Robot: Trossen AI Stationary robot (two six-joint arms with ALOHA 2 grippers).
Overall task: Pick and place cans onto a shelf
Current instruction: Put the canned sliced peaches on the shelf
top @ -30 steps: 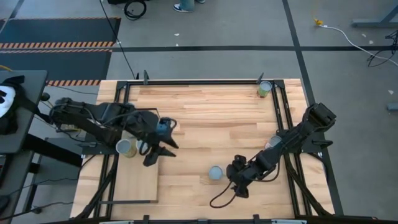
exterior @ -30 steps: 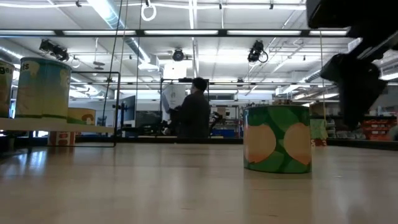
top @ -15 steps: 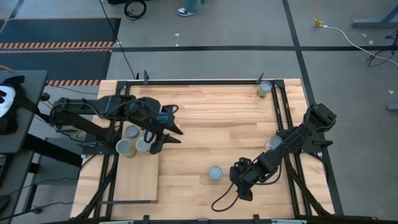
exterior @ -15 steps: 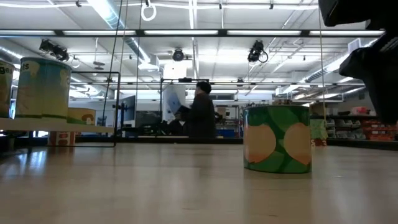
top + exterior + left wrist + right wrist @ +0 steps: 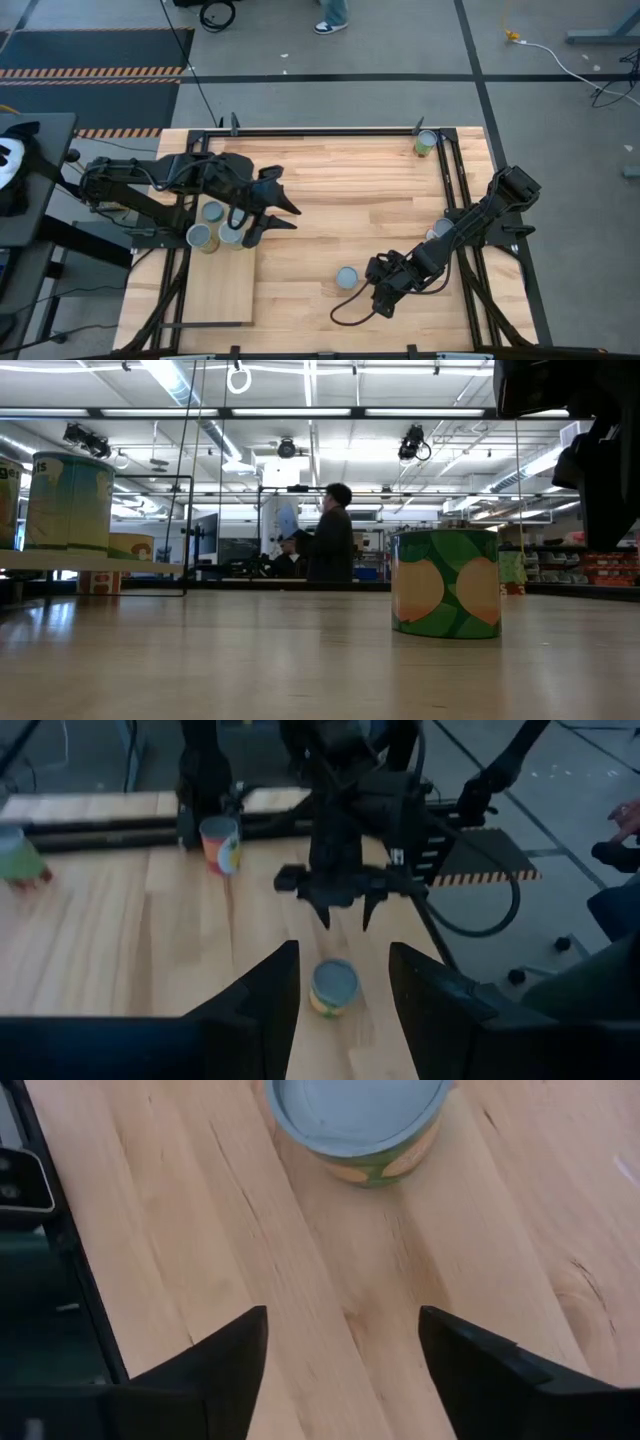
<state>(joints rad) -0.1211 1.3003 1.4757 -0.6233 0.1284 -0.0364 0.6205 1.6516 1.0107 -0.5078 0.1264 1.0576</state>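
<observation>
Right end effector (image 5: 372, 290) sits low over the bench (image 5: 340, 180), fingers spread wide w/ nothing held, just beside a pale-blue-topped can (image 5: 347, 277) near the bench's front middle. Left end effector (image 5: 283, 216) is open & empty too, next to the shelf (image 5: 215, 290), where four cans (image 5: 212, 225) stand at its far end. Another can (image 5: 427, 142) stands at the far right corner.
</observation>
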